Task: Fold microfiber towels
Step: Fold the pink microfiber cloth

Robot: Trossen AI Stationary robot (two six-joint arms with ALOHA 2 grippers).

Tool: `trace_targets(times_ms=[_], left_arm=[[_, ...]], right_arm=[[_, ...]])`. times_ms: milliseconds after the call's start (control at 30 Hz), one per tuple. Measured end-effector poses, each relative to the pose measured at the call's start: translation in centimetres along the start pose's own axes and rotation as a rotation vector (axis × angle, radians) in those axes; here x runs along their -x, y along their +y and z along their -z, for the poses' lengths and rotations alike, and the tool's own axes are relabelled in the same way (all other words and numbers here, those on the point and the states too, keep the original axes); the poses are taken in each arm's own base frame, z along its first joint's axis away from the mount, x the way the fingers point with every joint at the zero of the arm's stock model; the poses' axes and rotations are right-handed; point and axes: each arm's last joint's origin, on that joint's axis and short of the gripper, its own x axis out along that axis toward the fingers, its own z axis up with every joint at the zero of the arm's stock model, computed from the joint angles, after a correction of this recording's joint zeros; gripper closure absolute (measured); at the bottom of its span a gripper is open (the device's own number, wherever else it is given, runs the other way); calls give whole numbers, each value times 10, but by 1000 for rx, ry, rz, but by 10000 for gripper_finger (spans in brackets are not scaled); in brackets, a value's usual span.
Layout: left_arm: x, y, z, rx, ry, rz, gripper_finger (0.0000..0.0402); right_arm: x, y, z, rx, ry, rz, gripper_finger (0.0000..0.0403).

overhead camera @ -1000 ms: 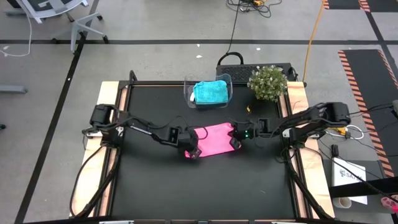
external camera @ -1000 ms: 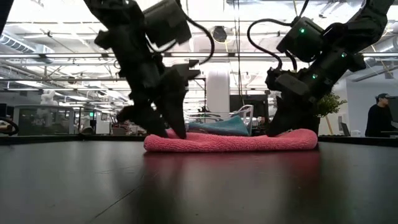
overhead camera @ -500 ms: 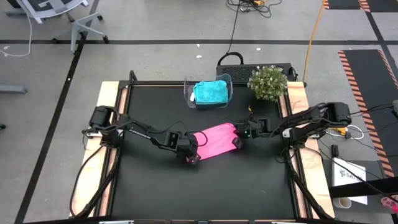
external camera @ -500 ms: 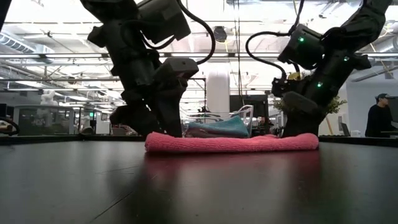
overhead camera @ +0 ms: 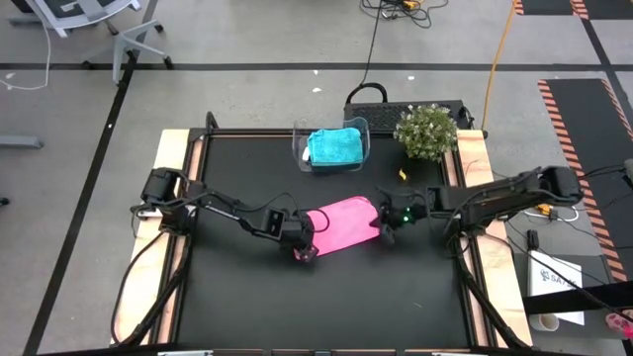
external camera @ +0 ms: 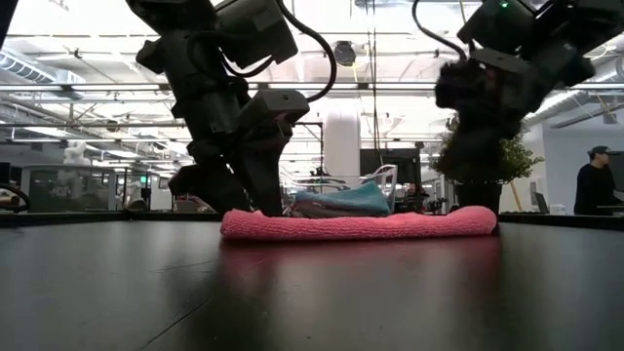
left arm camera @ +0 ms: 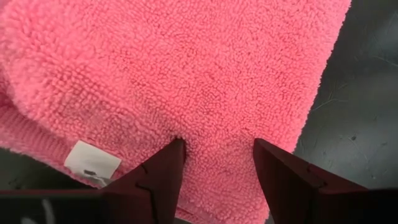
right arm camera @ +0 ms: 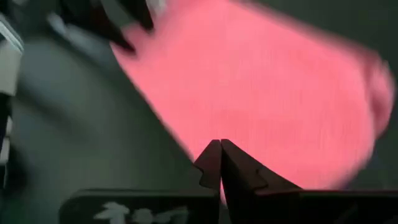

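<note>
Right claw [overhead camera: 385, 229] has backed off the pink towel [overhead camera: 341, 223] and come up a bit since a second ago. It was planted on the towel's right end then; now it sits just off that edge, fingers pressed together on nothing. The towel looks about the same size and shape as it did, and it is still near the middle of the tabletop [overhead camera: 247, 307].

Left claw [left arm camera: 214, 163] is down on the towel's left end, fingers spread and pushed into the pile, tips touching the fabric close to the small white tag [left arm camera: 92, 163]. It's pressing rather than pinching, as far as I can tell.

What could go wrong: with only one end pinned, any drag from the left arm could pull the whole thing sideways and undo the fold. Fuzzy pile snagging on the fingertips when they lift seems possible too.

Towel itself: bright pink, fluffy, lying low and flat as a folded pad around the middle of the tabletop, slightly skewed to the edges. From the low view it's an even slab, both ends rounded. A teal towel [overhead camera: 334, 146] sits folded in the clear bin [overhead camera: 300, 148] near the back edge.
</note>
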Motion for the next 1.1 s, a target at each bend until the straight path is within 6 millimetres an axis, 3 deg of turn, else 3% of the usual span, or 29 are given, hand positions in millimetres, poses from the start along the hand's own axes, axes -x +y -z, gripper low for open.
trace_targets(times_ms=[267, 533, 767, 1100], left_arm=[[0, 1, -1, -10, -2, -2, 202], [0, 1, -1, -23, -6, -4, 202], [-1, 1, -1, -27, -12, -8, 202], [-1, 2, -2, -27, -14, -10, 202]], right_arm=[[2, 5, 27, -144, 218, 62, 342], [2, 3, 31, -302, 246, 107, 252], [-12, -3, 38, -368, 296, 187, 190], [-31, -9, 20, -398, 142, 134, 166]])
